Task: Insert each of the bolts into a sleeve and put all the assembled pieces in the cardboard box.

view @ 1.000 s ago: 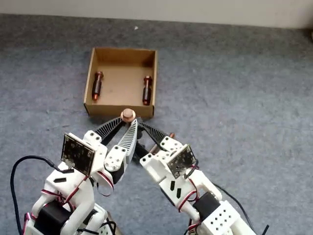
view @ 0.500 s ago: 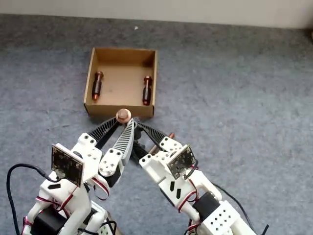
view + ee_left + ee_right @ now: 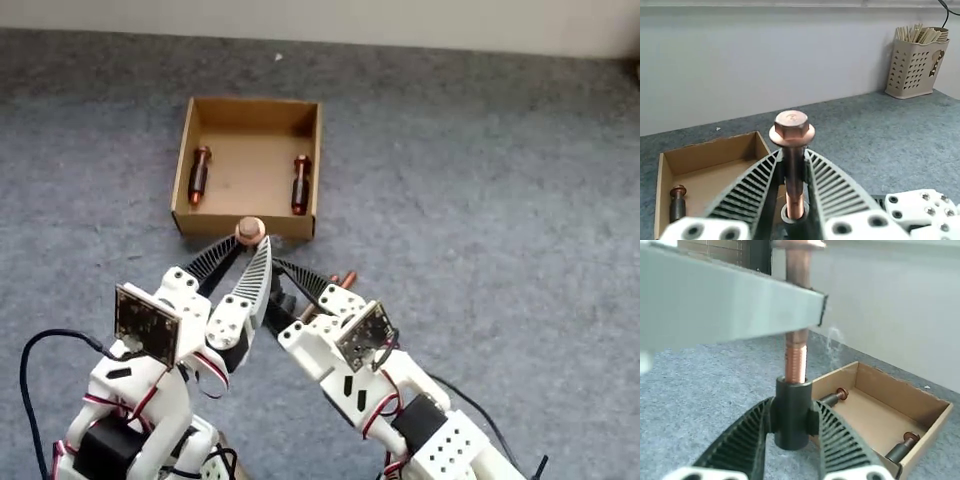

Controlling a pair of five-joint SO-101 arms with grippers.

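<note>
Right gripper (image 3: 791, 415): well above the desk (image 3: 480, 200), nearest the arm bases, pointing toward the box.
Right fingers (image 3: 837, 440): clamped on the sleeve from both sides.
Sleeve (image 3: 792, 410): dark, upright, held at mid-height, its open top facing up.
Left gripper (image 3: 793, 165): just beside the right gripper and above it, also pointing toward the box.
Left fingers (image 3: 827, 175): clamped on the shank of the bolt, below the head.
Bolt (image 3: 793, 147): copper-coloured, upright, with the hex head and flange on top. The threaded end meets the sleeve's top opening. How deep it sits cannot be told.
Bolt position, high view: the head lies just in front of the box's near wall, outside the box.
Loose bolt (image 3: 346, 280): lies on the desk just beside the right gripper, partly hidden by the arm.
Box (image 3: 250, 108): open cardboard, on the desk just beyond the two grippers.
First piece (image 3: 198, 175): a bolt in a dark sleeve, lying flat in the box along the wall on the left arm's side.
Second piece (image 3: 300, 184): the same kind, lying flat along the opposite wall, well apart from the first.
Holder (image 3: 916, 62): a beige perforated container of thin sticks, far off on the desk, against the wall (image 3: 765, 60).
</note>
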